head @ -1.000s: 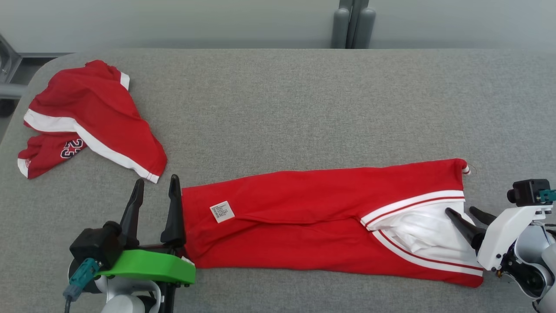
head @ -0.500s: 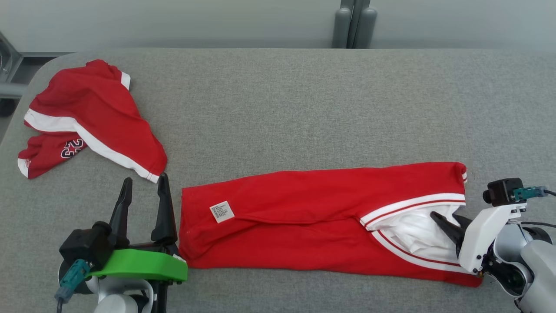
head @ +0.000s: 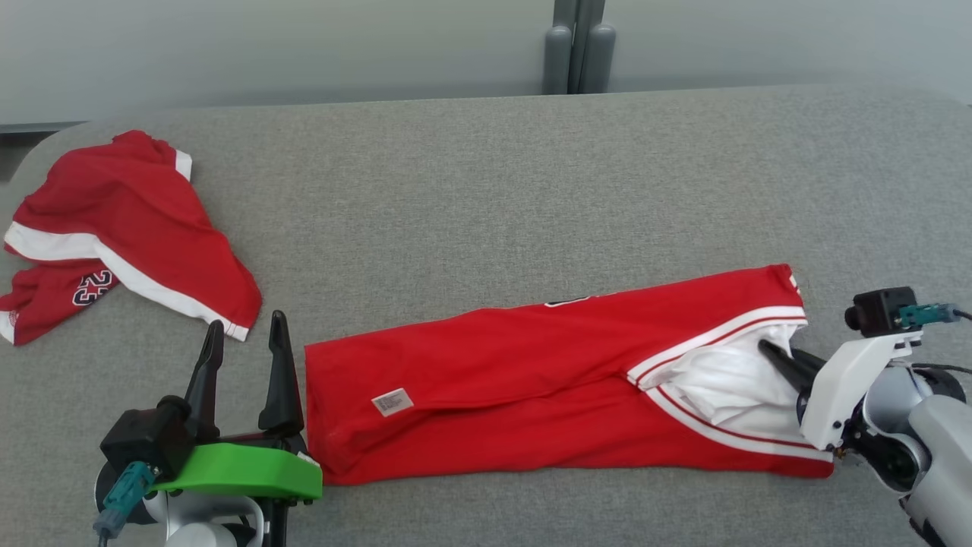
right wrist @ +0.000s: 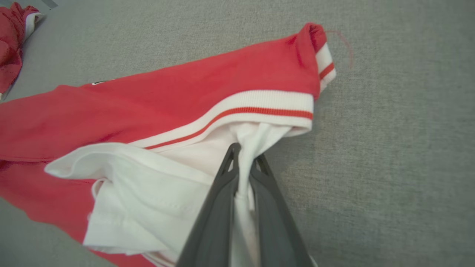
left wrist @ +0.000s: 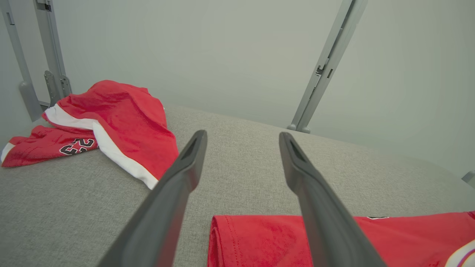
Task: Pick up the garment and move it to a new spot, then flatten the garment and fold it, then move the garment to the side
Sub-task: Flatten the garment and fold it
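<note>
Head view: red garment (head: 531, 380) stretched long and flat across the near part of the grey tabletop (head: 486, 190), white label (head: 392, 402) near its left end, striped white-and-red trim and a white inner layer (head: 729, 387) showing at its right end. Left gripper (head: 245, 320) just beside the garment's left edge, jaws spread wide with nothing between them; contact with the cloth not clear. Right gripper (head: 765, 347) at the right end, jaws drawn together and pointing into the white inner layer. Second red garment (head: 129, 228) crumpled at the far left of the tabletop, well apart from the first. Left wrist view: left gripper (left wrist: 242, 134) with jaws wide apart over bare tabletop (left wrist: 371, 174); left end of the red garment (left wrist: 259, 241) low in the gap and passing under the jaw at that view's right, short of the tips; second red garment (left wrist: 122, 118) beyond the other jaw. Right wrist view: right gripper (right wrist: 246, 152) with jaws narrowed to a slit, pinching a ridge of the white inner layer (right wrist: 148, 193) just below the striped band; rest of the red garment (right wrist: 185, 92) running off to that view's left on the tabletop (right wrist: 389, 148).
</note>
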Available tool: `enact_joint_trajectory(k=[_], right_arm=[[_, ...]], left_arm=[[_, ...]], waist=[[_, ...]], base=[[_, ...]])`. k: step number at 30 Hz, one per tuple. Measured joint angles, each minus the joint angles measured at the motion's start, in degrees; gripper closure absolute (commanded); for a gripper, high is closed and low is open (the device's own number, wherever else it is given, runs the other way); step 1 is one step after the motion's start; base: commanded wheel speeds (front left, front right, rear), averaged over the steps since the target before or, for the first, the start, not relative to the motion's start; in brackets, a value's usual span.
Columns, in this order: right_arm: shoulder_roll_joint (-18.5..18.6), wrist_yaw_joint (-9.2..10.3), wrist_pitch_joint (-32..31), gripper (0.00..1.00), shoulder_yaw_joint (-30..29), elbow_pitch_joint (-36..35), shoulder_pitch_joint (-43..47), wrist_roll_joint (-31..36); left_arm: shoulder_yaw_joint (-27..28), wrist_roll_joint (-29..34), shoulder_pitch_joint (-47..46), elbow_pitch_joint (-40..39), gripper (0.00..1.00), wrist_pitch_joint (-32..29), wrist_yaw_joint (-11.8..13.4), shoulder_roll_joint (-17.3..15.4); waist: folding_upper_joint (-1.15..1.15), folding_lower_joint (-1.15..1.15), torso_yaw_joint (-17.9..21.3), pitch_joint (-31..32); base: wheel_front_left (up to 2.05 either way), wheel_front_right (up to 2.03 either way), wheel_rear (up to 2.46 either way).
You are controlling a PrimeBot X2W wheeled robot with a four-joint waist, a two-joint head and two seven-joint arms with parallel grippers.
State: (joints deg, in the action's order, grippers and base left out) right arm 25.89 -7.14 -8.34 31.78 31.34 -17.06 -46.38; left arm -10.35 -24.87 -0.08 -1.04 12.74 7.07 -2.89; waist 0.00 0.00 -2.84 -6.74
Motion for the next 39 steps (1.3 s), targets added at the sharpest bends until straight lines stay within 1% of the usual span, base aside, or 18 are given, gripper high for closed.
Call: enact_joint_trajectory(k=[2, 15, 18, 22, 25, 30, 39], right_arm=[[0.86, 0.0, 0.24, 1.0, -0.41, 0.31, -0.9, -0.04], [10.27, 0.0, -0.34, 1.0, -4.17, 2.78, -6.38, 0.01], [11.51, 0.0, -0.82, 1.0, -4.9, 3.2, -7.38, 0.07], [11.52, 0.0, -1.56, 1.0, -5.02, 3.37, -8.53, -0.07], [10.2, 0.01, -2.35, 1.0, -3.63, 2.29, -9.01, -0.07], [7.15, 0.01, -3.5, 1.0, 0.82, -3.75, -9.93, -0.88], [5.36, 0.01, -7.43, 1.0, 6.38, -12.99, -10.01, -4.85]], left_arm=[[0.1, 0.13, 0.14, -0.03, 0.0, 0.0, 0.0, 0.0], [0.08, 1.11, 0.1, -2.27, 0.0, -0.08, 0.0, 0.03], [-0.01, 1.12, 0.09, -2.57, 0.0, -0.09, 0.0, 0.03], [-0.52, 1.12, 0.06, -2.49, 0.0, -0.1, 0.0, 0.02], [-0.87, 1.11, 0.02, -2.07, 0.0, -0.1, 0.0, 0.05], [-0.94, 1.09, -0.01, -1.47, 0.0, -0.09, 0.0, 0.05], [-2.58, 0.4, -0.02, -0.57, 0.0, -0.09, 0.0, 0.1]], waist=[[0.0, 0.0, 0.65, 0.05], [0.0, 0.0, 4.73, -1.09], [0.0, 0.0, 5.45, -1.49], [0.0, 0.0, 6.2, -1.84], [0.0, 0.0, 6.5, -1.62], [0.0, 0.0, 6.87, -0.76], [0.0, 0.0, 6.69, 0.97]], base=[[0.0, 0.0, 0.0], [0.0, 0.0, 0.0], [0.0, 0.0, 0.0], [0.0, 0.0, 0.0], [0.0, 0.0, 0.0], [0.0, 0.0, 0.0], [0.0, 0.0, 0.0]])
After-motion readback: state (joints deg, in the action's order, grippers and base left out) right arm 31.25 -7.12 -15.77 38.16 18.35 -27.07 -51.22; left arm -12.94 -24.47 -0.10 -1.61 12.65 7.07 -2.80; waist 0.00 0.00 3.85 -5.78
